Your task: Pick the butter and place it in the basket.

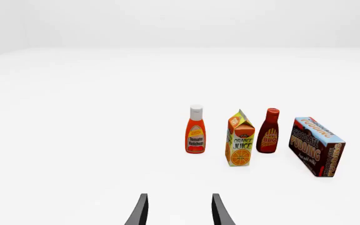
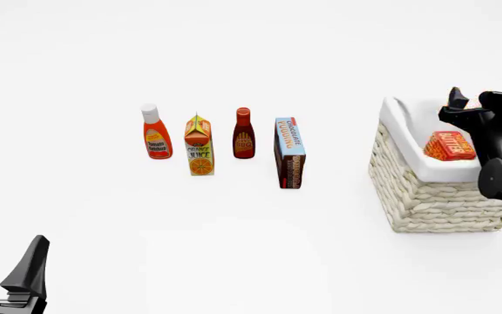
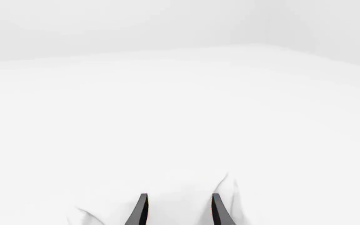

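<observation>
White counter (image 2: 260,248) stretches bright to every edge. At right, the small red-orange butter box (image 2: 449,146) lies inside the large cream woven wicker basket (image 2: 434,199), on its white lining. Directly above hangs the right pincer (image 2: 457,104), jaws parted and empty; a careless withdrawal could snag the cloth rim. Near left, the left pincer (image 2: 5,258) rests open, idle.

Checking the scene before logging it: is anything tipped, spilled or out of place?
Nothing stands out. The ketchup, orange juice, BBQ sauce and pudding box stand upright in a row; the butter lies in the basket.
</observation>
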